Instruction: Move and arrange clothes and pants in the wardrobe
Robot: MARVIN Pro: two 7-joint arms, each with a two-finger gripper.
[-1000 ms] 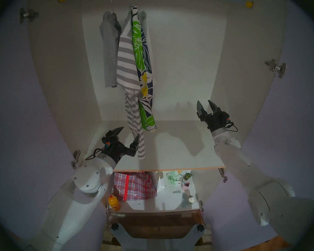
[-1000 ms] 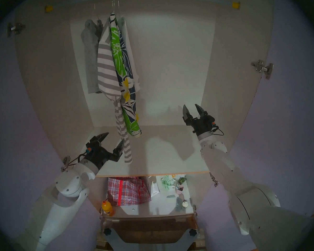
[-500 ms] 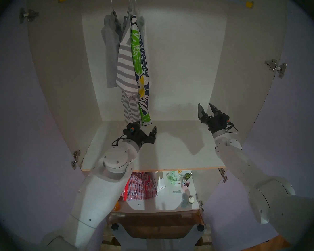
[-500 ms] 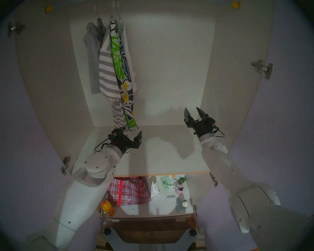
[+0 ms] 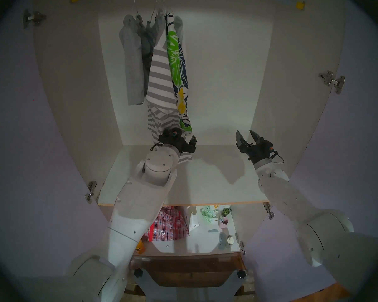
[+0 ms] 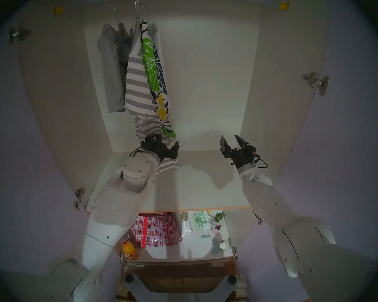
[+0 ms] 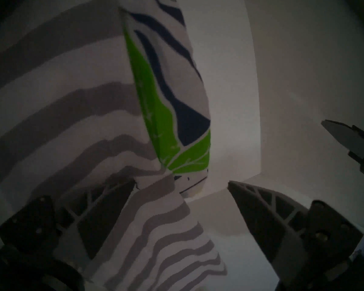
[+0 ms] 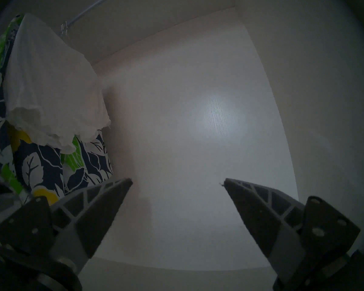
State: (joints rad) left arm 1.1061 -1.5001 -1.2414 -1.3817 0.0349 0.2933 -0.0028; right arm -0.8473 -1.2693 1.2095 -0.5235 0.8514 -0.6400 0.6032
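In the wardrobe (image 5: 205, 181), the grey-and-white striped T-shirt (image 5: 159, 81) hangs from the rail beside the navy floral shorts (image 5: 177, 61). Plain grey shorts (image 5: 132, 61) hang to their left. The white ruffled top (image 8: 51, 84) hangs just right of the floral shorts. My left gripper (image 5: 183, 141) is open at the striped shirt's lower hem. In the left wrist view the striped fabric (image 7: 61, 116) lies between the jaws of the left gripper (image 7: 181, 185), with the floral shorts (image 7: 166, 126) just behind. My right gripper (image 5: 245, 133) is open and empty above the shelf's right side, as the right wrist view (image 8: 178, 181) also shows.
The lilac doors (image 5: 20, 142) stand open on both sides, with metal hinges (image 5: 332, 81). Below the shelf are a red plaid bag (image 5: 170, 227), an orange bottle (image 6: 129, 250) and small items (image 5: 223, 221). The rail's yellow end cap (image 5: 300, 5) is at the top right.
My left arm has reached forward and right into the wardrobe, up to the striped shirt's hem. The hanging garments have swung right. My right gripper has sunk slightly.
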